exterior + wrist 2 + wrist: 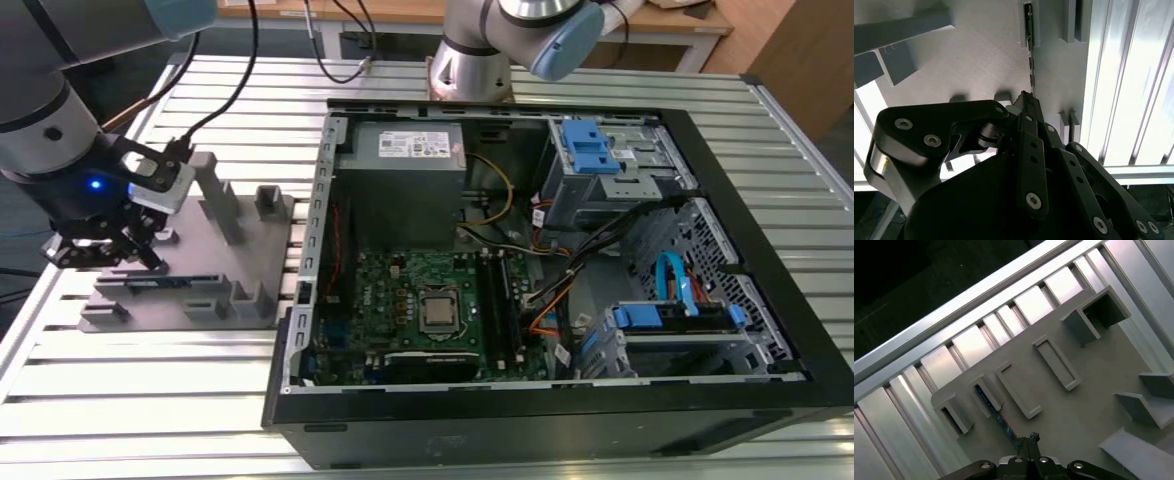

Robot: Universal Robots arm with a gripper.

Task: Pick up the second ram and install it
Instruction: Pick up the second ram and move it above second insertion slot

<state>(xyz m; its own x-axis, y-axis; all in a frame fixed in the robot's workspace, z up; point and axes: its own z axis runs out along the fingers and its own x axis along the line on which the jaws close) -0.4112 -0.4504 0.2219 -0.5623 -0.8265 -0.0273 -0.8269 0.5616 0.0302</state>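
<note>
black gripper [114, 252], with a blue light [94, 184] glowing on the arm [47, 130] above it. right at its tip, the dark blue ram [996, 415] sits on a plain matte grey holder [220, 265]. ribbed silver table [160, 370] beneath. well away from the gripper, a green motherboard [407, 285] in a black case [534, 430].

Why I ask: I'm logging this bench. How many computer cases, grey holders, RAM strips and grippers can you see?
computer case: 1
grey holder: 1
second ram: 1
gripper: 1
Total: 4
</note>
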